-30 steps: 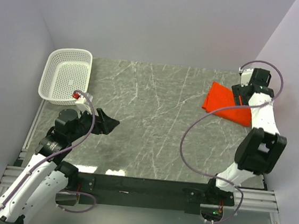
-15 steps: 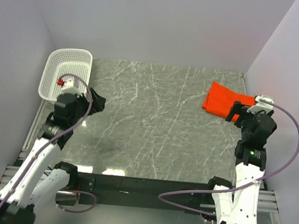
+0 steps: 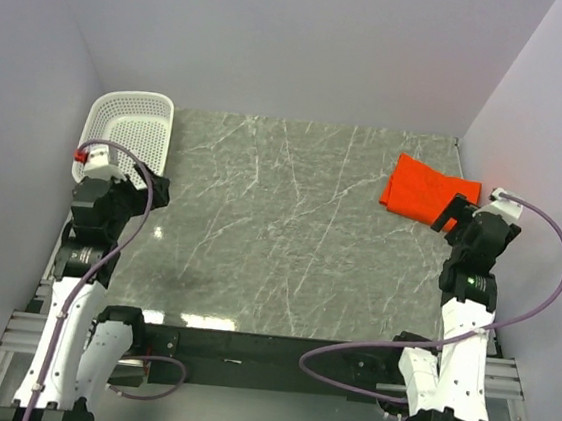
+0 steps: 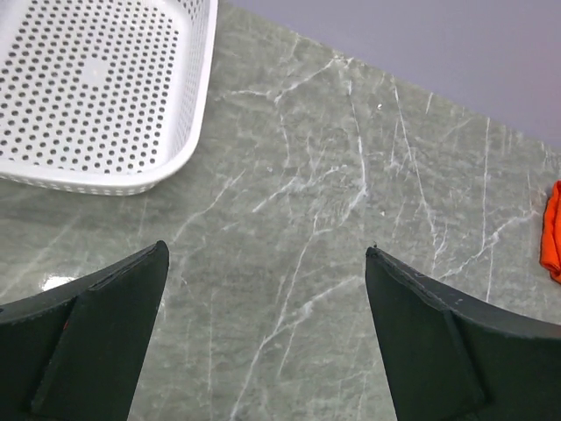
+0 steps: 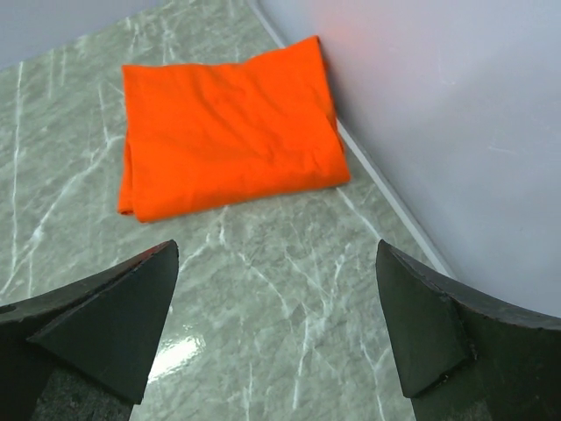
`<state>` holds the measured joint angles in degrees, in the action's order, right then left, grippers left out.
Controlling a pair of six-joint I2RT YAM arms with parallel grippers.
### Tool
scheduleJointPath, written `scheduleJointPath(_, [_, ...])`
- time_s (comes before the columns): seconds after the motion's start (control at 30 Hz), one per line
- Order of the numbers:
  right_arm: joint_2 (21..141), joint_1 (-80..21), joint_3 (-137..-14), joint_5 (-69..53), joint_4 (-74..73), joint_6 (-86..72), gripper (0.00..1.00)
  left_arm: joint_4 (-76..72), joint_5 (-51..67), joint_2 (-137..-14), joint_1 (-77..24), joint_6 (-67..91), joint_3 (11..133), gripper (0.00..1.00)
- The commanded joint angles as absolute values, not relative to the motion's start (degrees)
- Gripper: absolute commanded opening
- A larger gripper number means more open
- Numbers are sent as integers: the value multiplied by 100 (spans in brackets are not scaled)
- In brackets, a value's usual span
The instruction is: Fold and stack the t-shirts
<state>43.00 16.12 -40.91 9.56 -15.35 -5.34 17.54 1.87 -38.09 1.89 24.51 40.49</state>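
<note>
- Orange-red t-shirt (image 5: 228, 127), folded flat, lies just ahead of your right gripper (image 5: 276, 246). Its right side runs close along the wall (image 5: 438, 105) on that gripper's right.
- Your right gripper's fingers are spread wide with nothing between them, over a bare strip of marble table (image 5: 263, 289) short of the shirt.
- Your left gripper (image 4: 266, 248) is spread wide too, gripping nothing.
- A white perforated basket (image 4: 197, 114) sits ahead and left of your left gripper; open marble runs ahead and to its right.
</note>
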Motion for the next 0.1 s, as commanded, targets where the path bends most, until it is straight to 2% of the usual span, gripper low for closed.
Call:
scheduleJointPath(0.0, [4271, 1635, -4070, 1265, -1073, -457, 99, 1785, 193, -3788, 193, 2171, 3973, 99])
scheduleJointPath(0.07, [4315, 1635, -4095, 1231, -1081, -361, 100, 1749, 246, -3814, 193, 2171, 3964, 99])
